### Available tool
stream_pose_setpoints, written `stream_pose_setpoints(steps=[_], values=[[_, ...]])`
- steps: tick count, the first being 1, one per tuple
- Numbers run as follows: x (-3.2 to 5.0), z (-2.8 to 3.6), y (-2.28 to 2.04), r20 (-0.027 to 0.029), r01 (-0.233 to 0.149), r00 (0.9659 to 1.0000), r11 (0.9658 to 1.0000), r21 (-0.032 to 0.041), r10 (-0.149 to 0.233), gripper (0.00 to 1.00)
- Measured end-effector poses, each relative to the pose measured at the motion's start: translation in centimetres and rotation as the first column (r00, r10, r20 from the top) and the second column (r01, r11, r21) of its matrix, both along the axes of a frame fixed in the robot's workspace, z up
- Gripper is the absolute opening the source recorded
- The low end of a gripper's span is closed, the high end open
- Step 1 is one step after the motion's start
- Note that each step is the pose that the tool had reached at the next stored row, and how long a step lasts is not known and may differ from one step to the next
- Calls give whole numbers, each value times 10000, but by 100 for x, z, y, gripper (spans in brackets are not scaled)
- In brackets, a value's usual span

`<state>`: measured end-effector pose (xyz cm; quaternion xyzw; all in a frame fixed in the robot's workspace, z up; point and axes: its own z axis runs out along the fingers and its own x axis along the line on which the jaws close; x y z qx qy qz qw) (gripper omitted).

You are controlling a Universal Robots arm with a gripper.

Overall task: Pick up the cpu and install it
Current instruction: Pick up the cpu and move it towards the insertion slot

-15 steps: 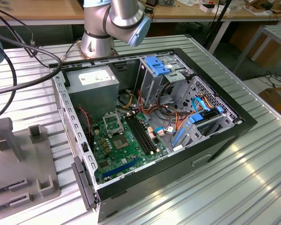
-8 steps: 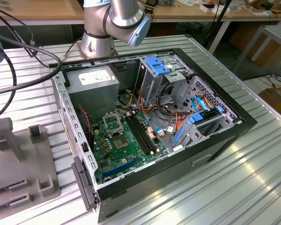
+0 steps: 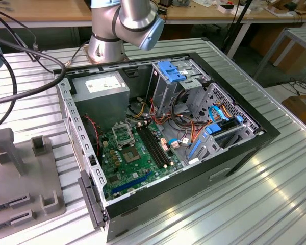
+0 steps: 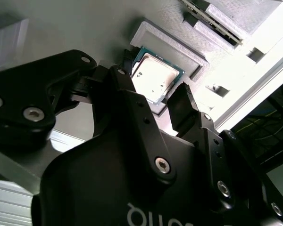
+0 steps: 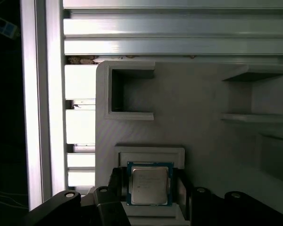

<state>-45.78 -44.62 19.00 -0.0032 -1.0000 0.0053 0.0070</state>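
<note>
Silver-topped chip [image 5: 149, 184] lying flat in a shallow grey pocket, directly between the fingers of the pincer [image 5: 149, 190].

Pincer is spread open, with one black finger [image 5: 118, 188] just beside each of two opposite edges of the chip; whether they touch it cannot be told. Chip looks light, thin and stiff. Its metal lid seems smooth and likely slippery, and its underside is probably delicate, so the thin green rim on those two sides is the place to hold, gently and level. Around the pincer's tips, a grey tray [image 5: 193, 108] carries other pockets and ledges. Well apart from the pincer stands an open computer case [image 3: 194, 176].
</note>
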Motion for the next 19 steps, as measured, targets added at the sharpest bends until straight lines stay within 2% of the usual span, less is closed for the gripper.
stream_pose_setpoints(steps=[19], values=[[1, 8, 1, 1, 0, 10000, 10000, 1, 0, 57]])
